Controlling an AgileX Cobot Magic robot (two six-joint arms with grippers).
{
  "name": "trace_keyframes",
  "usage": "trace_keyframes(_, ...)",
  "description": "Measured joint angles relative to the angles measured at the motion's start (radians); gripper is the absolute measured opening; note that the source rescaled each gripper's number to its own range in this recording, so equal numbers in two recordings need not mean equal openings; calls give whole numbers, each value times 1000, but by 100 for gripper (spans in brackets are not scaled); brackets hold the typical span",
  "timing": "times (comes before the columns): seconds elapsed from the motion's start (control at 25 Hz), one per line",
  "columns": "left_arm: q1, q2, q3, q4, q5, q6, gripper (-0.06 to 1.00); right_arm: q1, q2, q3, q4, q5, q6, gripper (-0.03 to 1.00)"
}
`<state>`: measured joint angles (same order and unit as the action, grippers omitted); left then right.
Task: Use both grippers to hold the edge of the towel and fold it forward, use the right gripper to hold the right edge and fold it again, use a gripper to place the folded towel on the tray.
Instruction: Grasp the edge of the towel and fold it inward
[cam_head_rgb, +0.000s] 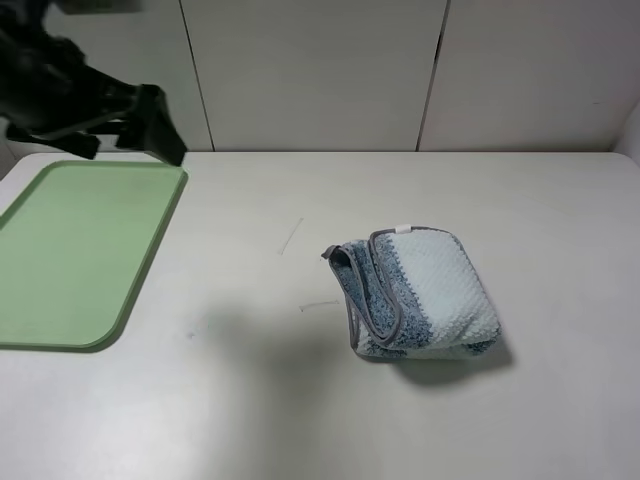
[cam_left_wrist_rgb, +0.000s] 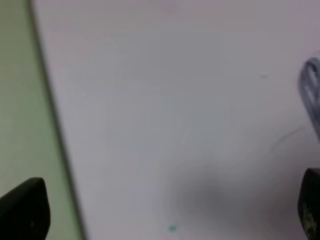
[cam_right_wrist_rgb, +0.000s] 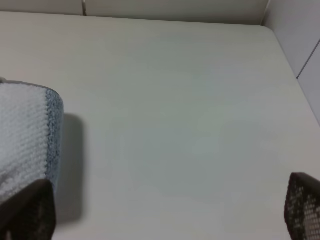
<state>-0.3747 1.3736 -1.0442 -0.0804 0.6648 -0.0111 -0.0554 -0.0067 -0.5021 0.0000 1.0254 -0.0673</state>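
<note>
The towel (cam_head_rgb: 430, 290) lies folded into a thick bundle on the table, right of centre, its grey trimmed edge (cam_head_rgb: 383, 285) curling along its left side. Far to its left the light-green tray (cam_head_rgb: 70, 250) holds nothing. My left gripper (cam_left_wrist_rgb: 167, 210) hangs open above the table beside the tray's rim (cam_left_wrist_rgb: 20, 100), with a sliver of towel (cam_left_wrist_rgb: 312, 92) showing far off. In the exterior view the left arm (cam_head_rgb: 140, 120) is high at the back left. My right gripper (cam_right_wrist_rgb: 165, 210) is open over bare table just beside the towel (cam_right_wrist_rgb: 25, 130), holding nothing.
White wall panels (cam_head_rgb: 320, 70) close off the back of the white table (cam_head_rgb: 250, 400). The table's corner and a side wall (cam_right_wrist_rgb: 300, 45) show in the right wrist view.
</note>
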Motion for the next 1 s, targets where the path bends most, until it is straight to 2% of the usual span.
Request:
trace_keyframes(0.28,-206,222,-97,-4,-79,-121,100,0,0,0,0,0,0,100)
trace_keyframes(0.52,-327,350,-115,-6,-176,-215,100,0,0,0,0,0,0,100)
trace_keyframes(0.84,-420,470,-117,-11,-338,-304,100,0,0,0,0,0,0,100)
trace_keyframes(1.0,-440,525,-167,-11,-349,-323,100,0,0,0,6,0,0,100)
